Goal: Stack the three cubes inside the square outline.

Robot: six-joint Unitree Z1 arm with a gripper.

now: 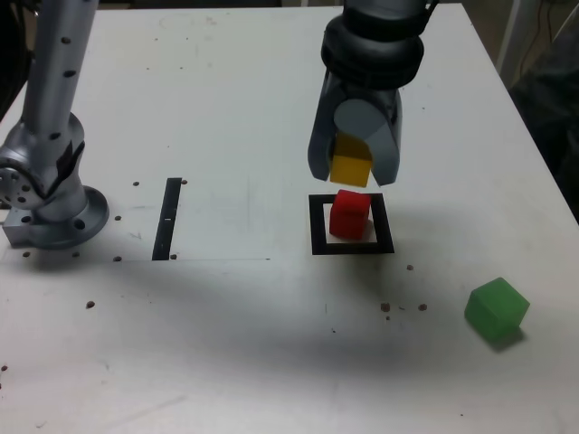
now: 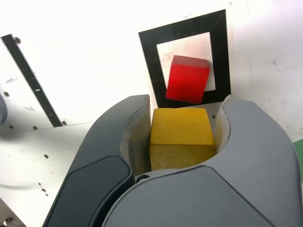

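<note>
Near the exterior view's upper centre, the gripper (image 1: pixel 351 167) clamps a solid yellow cube (image 1: pixel 351 163), jaws parted its width.

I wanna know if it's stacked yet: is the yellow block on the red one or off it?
Off: the yellow cube is between the jaws, above the red cube.

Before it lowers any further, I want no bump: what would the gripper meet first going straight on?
Probably the red cube, reached first by the yellow cube in the gripper, though depth is unclear.
</note>
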